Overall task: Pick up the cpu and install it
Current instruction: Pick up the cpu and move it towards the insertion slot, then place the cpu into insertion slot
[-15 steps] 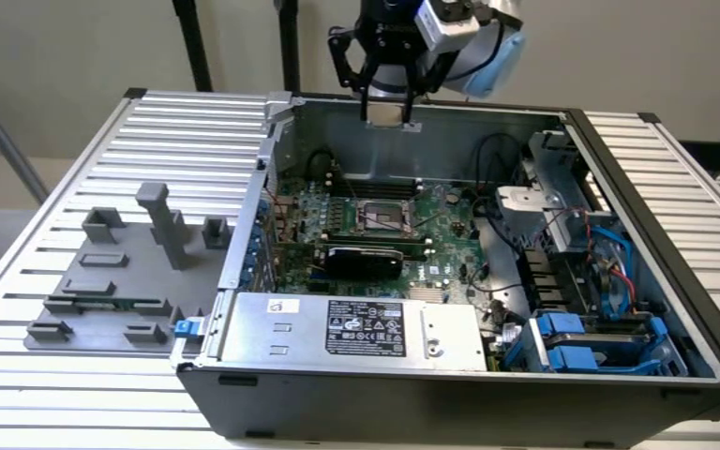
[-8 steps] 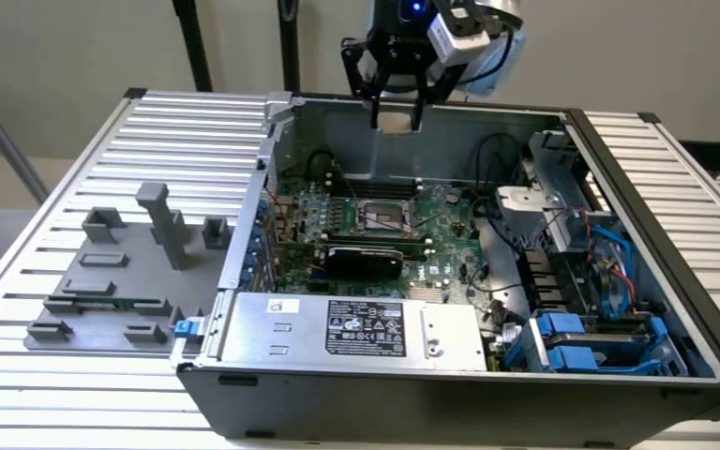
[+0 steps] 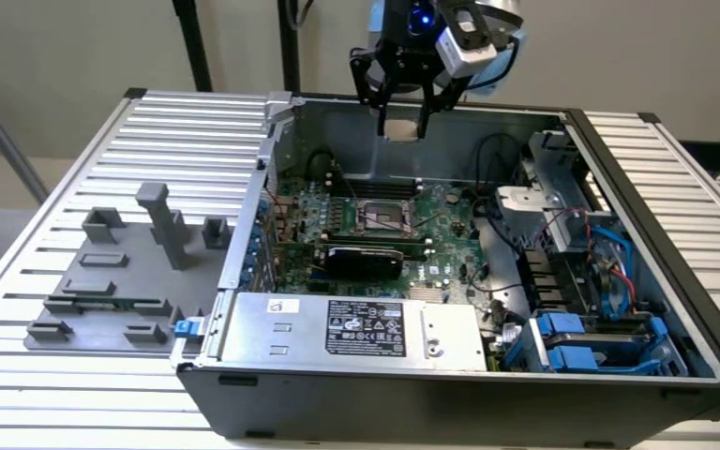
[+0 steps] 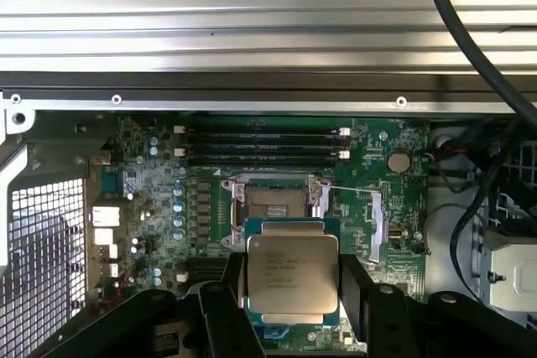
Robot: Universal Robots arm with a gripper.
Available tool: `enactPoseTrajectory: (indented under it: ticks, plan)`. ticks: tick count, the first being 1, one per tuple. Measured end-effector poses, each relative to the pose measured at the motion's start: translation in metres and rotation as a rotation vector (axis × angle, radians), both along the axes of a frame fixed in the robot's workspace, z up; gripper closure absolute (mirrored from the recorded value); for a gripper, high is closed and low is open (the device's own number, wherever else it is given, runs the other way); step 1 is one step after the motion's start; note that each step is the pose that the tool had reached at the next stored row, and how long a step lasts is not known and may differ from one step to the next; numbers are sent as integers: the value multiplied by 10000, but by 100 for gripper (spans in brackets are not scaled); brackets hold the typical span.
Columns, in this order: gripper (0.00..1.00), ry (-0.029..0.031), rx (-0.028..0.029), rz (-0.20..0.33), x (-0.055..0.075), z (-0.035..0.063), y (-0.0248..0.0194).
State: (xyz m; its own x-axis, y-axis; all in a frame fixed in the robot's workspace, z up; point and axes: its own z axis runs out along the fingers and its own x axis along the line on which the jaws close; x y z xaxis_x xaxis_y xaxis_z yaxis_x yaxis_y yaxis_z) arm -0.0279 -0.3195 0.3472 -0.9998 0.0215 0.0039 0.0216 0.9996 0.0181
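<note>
Slatted tabletop (image 3: 667, 187) w/ open PC case (image 3: 460, 394); fingers (image 4: 357, 299) clamped on cpu (image 4: 292, 278) edges, held flat above board (image 4: 151, 207), prob to match the socket (image 4: 270, 207).

The hand (image 3: 404, 122) holds the cpu (image 4: 292, 278) above the motherboard (image 3: 450, 225) inside the case (image 3: 460, 398).

I see an open computer case (image 3: 460, 412) standing on the slatted metal counter (image 3: 185, 122). Inside lies a green motherboard (image 3: 442, 220), a silver power supply (image 3: 348, 328) just beside it, and blue drive brackets (image 3: 579, 342) at the exterior view's right. Grey fixture blocks (image 3: 160, 225) stand on the counter, at the exterior view's left of the case.
</note>
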Motion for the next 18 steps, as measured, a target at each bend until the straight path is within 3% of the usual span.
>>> enactPoseTrajectory:
  ticks: [18]
  plan:
    - [45,0,1,0,0,-1,0]
